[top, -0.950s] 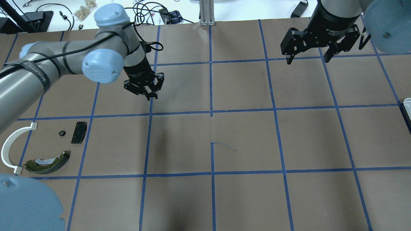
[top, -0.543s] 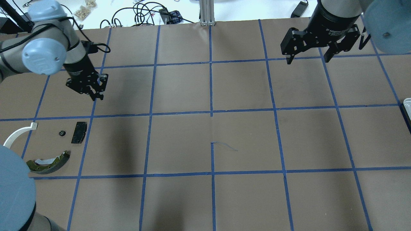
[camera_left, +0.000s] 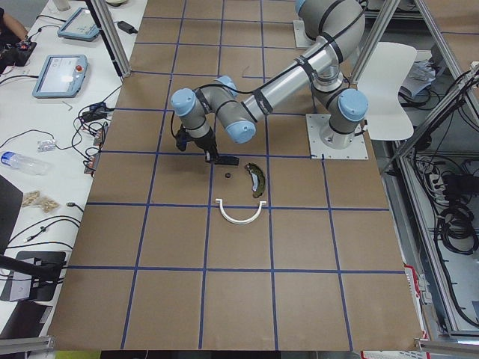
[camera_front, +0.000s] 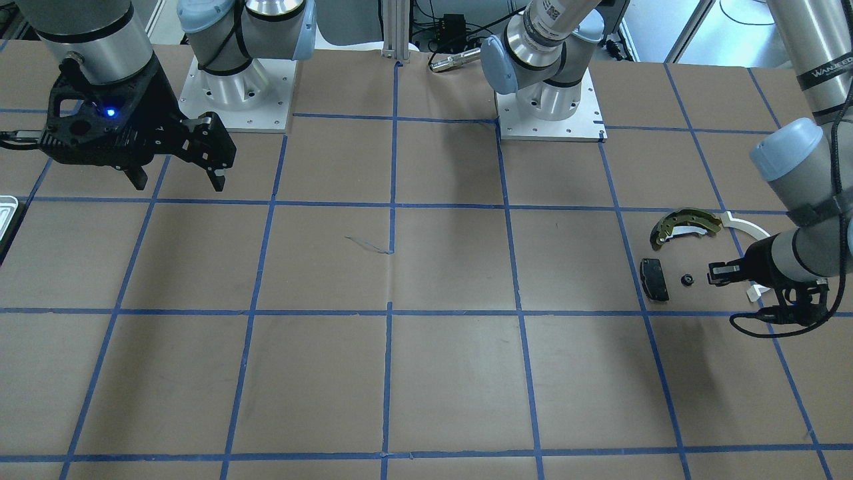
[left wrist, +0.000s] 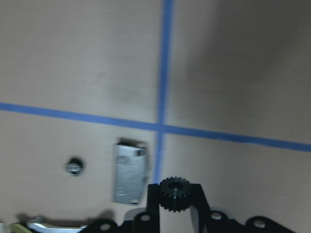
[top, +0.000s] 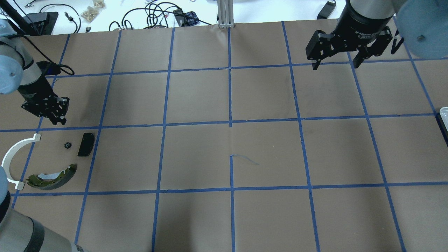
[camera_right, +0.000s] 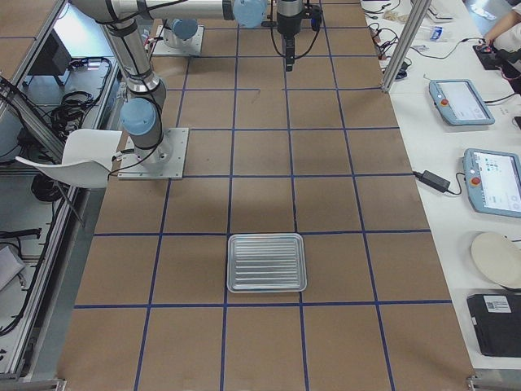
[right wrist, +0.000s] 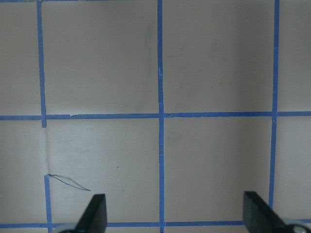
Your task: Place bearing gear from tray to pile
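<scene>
Between the fingertips of the left end effector [top: 59,113], the bearing gear [left wrist: 175,193] is clamped. Near this end effector, the pile [top: 49,161] lies on the desk [top: 231,217]: brake shoe [top: 52,176], white arc [top: 14,157], black pad [top: 85,144]. The right end effector [top: 334,63] stands with fingers spread wide, gripping nothing. The tray [camera_right: 266,262] lies well apart from the left end effector, beyond the right one.

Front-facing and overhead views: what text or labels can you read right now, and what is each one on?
"WANJEED": on the black strap round the left arm.
"2F Adaptive": on the black collar above the right gripper; the rest of that line is blurred.
Square code label on a silver arm tube: no words can be read.
Tablet screens in the right side view: too small to read.
</scene>
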### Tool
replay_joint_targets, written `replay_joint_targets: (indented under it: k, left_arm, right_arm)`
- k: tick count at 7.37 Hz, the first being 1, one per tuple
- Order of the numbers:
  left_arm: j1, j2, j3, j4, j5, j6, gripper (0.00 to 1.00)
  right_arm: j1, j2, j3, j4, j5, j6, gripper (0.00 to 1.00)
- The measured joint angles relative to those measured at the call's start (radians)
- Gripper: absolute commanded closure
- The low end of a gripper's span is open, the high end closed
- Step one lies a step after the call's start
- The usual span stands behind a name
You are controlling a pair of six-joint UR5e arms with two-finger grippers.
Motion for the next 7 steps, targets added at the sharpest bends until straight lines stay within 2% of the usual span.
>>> replay_joint_targets:
  k: [4,7]
  left_arm:
    - [0.112,0.016,-0.177,0.333,-0.104,0.243,1.00]
    - [0.124,0.016,-0.238,0.372,-0.113,0.264,1.00]
  right_arm:
    - [0.000,0.000,0.000,-0.001,0.001,0.000,0.00]
    - [0.000,0.000,0.005,-0.001,0.001,0.000,0.00]
